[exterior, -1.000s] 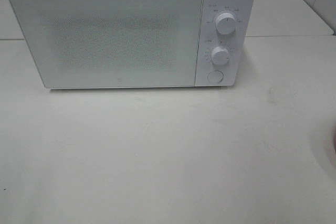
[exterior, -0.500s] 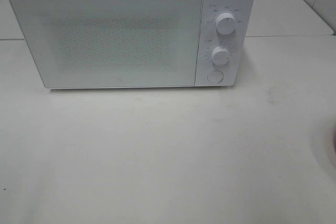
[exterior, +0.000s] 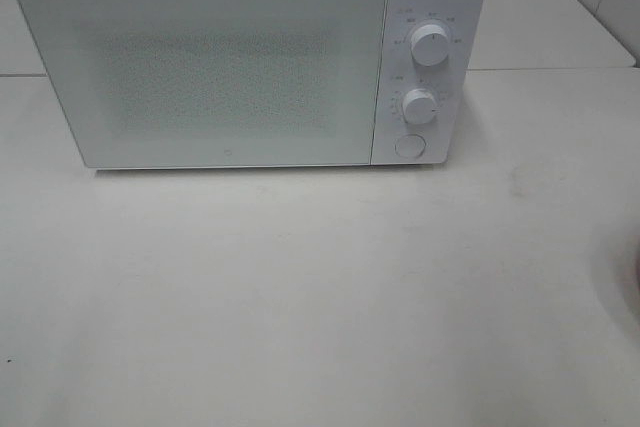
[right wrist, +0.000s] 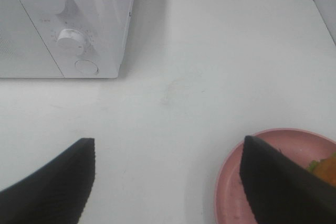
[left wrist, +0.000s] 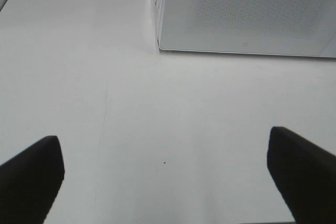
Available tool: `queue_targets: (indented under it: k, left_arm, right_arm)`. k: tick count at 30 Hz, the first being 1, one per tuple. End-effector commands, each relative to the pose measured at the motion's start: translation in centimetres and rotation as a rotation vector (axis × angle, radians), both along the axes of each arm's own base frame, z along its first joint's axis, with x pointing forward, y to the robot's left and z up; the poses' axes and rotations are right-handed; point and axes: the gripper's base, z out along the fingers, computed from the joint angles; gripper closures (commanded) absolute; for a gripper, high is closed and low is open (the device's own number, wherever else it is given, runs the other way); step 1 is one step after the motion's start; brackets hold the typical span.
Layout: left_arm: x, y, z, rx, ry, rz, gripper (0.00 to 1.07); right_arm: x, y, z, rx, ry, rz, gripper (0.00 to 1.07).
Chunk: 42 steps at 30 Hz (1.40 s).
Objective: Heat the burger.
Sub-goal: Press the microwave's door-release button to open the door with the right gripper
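Only a sliver of the burger [right wrist: 328,169] shows in the right wrist view: orange bun and a bit of green lettuce on a pink plate [right wrist: 228,187], mostly hidden behind one finger. My right gripper [right wrist: 165,182] is open, one finger over the plate's edge, nothing between the fingers. My left gripper [left wrist: 168,177] is open wide above bare table, in front of the microwave [left wrist: 247,14]. The white microwave [exterior: 200,67] stands at the back with its door closed. Neither gripper appears in the exterior high view, nor does the burger.
The microwave's control panel has two white knobs [exterior: 430,47] [exterior: 420,105] and a round button [exterior: 409,145] on its right side. The white table [exterior: 300,297] stretches in front of it. A seam runs across the table behind the microwave.
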Motion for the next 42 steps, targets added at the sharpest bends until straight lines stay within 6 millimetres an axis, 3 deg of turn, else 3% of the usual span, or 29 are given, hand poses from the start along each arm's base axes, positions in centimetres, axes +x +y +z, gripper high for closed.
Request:
queue_targets:
  k: [1, 24, 34, 42]
  left_arm:
    - [-0.3, -0.1, 0.0, -0.003, -0.031, 0.0, 0.09]
    - [-0.3, -0.1, 0.0, -0.003, -0.031, 0.0, 0.09]
    - [-0.3, -0.1, 0.0, -0.003, -0.031, 0.0, 0.09]
    - [-0.3, -0.1, 0.0, -0.003, -0.031, 0.0, 0.09]
  right_arm:
    - [1.0, 0.1, 0.2, 0.007, -0.03, -0.001, 0.32]
    - [9.3, 1.1, -3.6, 0.019, -0.075, 0.032, 0.32]
    - [9.3, 1.3, -5.4, 0.06, -0.251, 0.039, 0.32]
    - [7.3, 2.2, -7.3, 0.021, -0.387, 0.005, 0.32]
